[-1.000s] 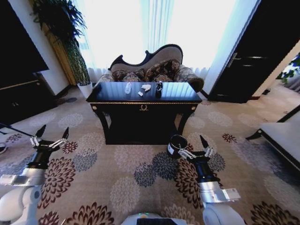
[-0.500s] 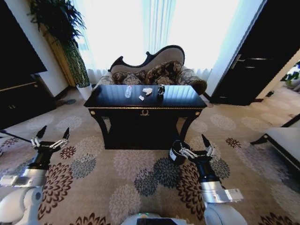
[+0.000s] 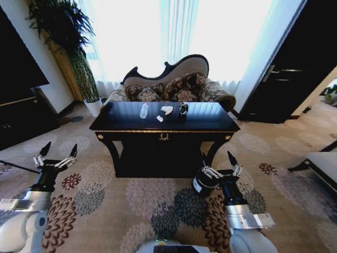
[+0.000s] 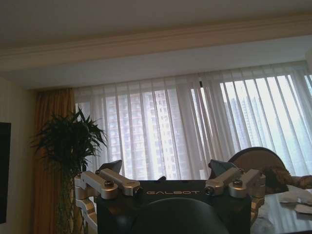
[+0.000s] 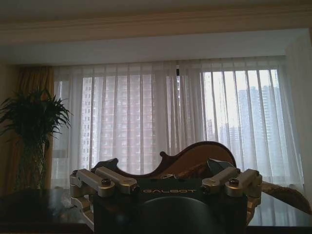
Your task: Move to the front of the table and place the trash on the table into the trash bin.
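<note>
Both tools (image 3: 55, 156) (image 3: 219, 164) spread wide, empty; glossy table (image 3: 210, 117) on floral carpet (image 3: 137, 200).

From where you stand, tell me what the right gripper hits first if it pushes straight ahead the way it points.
Probably the trash bin: the open right gripper sits just behind it in the head view. If it passes above the bin, the table front comes next; depth is unclear.

Trash bin (image 3: 202, 183) partly hidden behind right gripper (image 3: 219, 163) (label uncovered); paper scraps (image 3: 164, 112) too small.
</note>
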